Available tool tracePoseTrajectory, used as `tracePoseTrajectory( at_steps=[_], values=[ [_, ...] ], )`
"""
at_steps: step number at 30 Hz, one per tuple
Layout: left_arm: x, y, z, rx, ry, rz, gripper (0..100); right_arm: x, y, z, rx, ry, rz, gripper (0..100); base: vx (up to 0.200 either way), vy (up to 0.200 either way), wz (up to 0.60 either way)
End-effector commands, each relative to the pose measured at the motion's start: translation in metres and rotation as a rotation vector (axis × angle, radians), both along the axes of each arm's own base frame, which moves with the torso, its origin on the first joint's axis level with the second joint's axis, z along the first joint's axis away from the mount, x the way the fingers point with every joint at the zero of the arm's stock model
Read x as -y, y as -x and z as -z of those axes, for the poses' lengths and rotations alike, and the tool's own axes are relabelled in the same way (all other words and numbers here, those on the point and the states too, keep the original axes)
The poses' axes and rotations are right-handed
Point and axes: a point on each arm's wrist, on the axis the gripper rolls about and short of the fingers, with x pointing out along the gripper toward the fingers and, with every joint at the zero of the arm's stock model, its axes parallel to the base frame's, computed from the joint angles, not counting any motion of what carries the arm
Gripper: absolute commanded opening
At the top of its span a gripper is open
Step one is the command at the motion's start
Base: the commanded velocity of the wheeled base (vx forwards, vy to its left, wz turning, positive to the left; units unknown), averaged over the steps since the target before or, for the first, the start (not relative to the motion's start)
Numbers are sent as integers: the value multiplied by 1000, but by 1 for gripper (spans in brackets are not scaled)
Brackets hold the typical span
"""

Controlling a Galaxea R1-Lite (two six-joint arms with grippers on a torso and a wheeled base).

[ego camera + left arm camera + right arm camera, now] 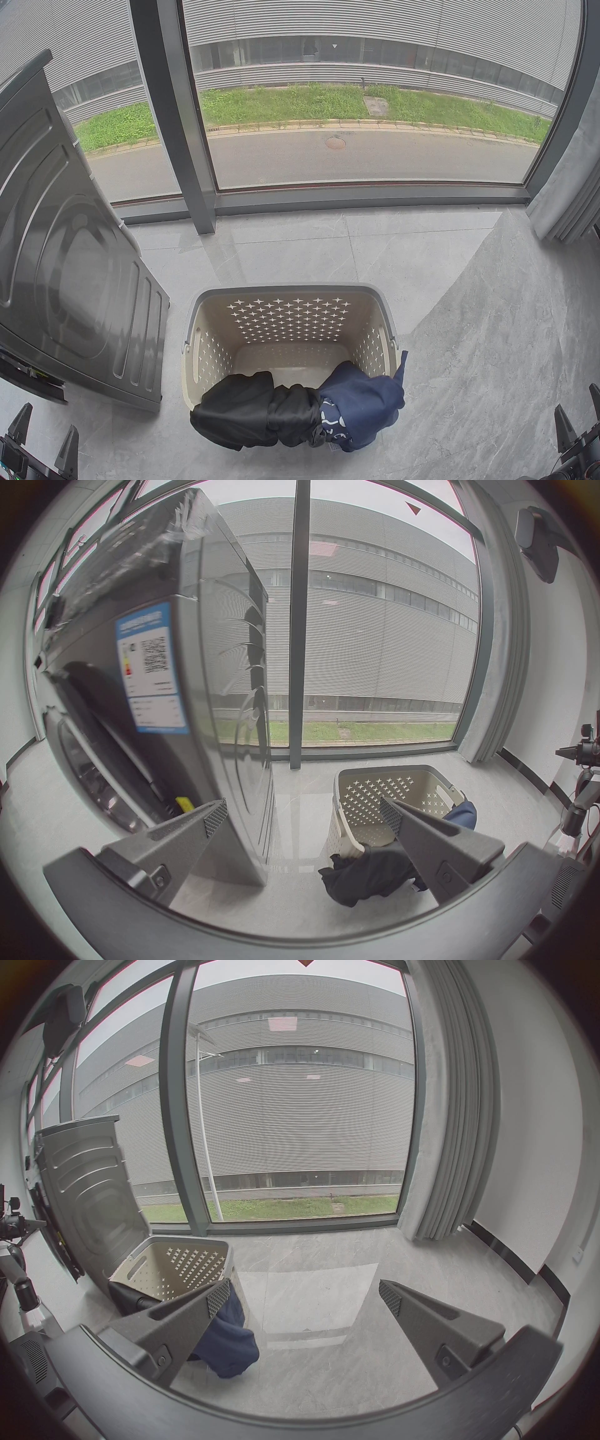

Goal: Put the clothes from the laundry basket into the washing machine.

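A beige laundry basket [290, 312] stands on the floor ahead, also seen as the basket [375, 789] and the basket [169, 1263]. A black garment [253, 409] and a dark blue garment [362, 400] hang over its near rim. The grey washing machine [69, 262] stands at the left; its round door [94, 780] faces sideways. My left gripper [300, 820] is open and empty, low at the near left [42, 437]. My right gripper [300, 1300] is open and empty, low at the near right [578, 415].
A floor-to-ceiling window with a dark post [181, 125] runs behind the basket. A grey curtain [572, 194] hangs at the far right. Bare tiled floor [500, 350] lies right of the basket.
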Motion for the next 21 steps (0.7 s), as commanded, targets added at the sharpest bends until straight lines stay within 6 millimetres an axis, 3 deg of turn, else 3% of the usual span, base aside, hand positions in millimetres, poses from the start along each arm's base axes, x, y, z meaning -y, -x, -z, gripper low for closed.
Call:
tracePoseTrajectory(
  at_steps=[1,13,21],
  values=[
    [0,0,5,0,0,0,100,0,0,4,-7,0,1,100,-200,0,0],
    [0,0,5,1,0,0,100,0,0,4,-7,0,1,100,-200,0,0],
    [0,0,5,1,0,1,100,0,0,4,-7,0,1,100,0,0,0]
  ],
)
